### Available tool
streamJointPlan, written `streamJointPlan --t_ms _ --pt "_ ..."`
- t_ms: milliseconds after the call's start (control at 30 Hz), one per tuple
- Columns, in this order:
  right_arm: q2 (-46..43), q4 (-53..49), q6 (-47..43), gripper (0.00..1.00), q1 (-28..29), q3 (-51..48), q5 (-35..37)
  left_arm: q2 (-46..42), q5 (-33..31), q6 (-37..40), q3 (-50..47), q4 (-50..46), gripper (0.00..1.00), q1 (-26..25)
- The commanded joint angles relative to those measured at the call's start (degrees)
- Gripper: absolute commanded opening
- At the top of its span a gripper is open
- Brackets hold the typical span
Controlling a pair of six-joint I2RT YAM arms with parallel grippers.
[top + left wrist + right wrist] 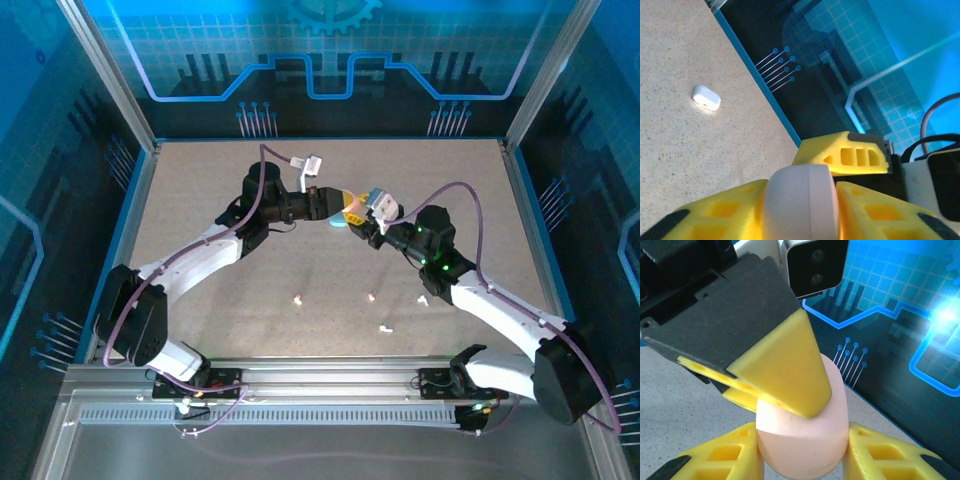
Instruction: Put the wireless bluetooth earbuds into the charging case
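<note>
Case-readying step, I judge: left fingers [715,215] and right fingers [740,442] both pinch the rounded case [805,450] above the desk [200,170] toward 12 o'clock, earbuds [372,296] loose near 6 o'clock; next needs its lid opened

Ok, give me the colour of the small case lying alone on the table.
White case; the left wrist view shows it best.

My right fingers [700,460] and left fingers [690,215] are yellow plastic: matt, faintly grainy, formed with open cells, and edged with matt black strips. The case [805,440] between them is smooth plastic with a satin, low-sheen skin. The white case [706,97] is glossy plastic. The table [200,200] is speckled, matt and fine-grained. The front rail [330,385] is brushed metal — dull silver.
</note>
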Motion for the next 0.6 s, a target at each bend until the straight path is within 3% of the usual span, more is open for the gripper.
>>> streamJointPlan --t_ms 0,167,367,567 --pt "-0.1 -2.3 1.7 0.39 -1.3 3.6 -4.7 -3.0 0.2 2.7 -0.6 0.5 0.46 -0.1" --pt "0.0 -9.5 4.2 0.39 -2.7 6.3 -15.0 -5.8 -2.1 9.4 -1.9 -1.3 0.62 0.0" --pt "1.9 -18.9 8.9 0.39 -5.7 10.7 -27.5 -9.5 -4.1 19.6 -6.6 3.7 0.67 0.0" --pt "4.5 -25.5 10.8 0.38 -7.7 15.9 -37.3 -10.4 5.4 30.7 -13.4 17.7 0.66 0.0"
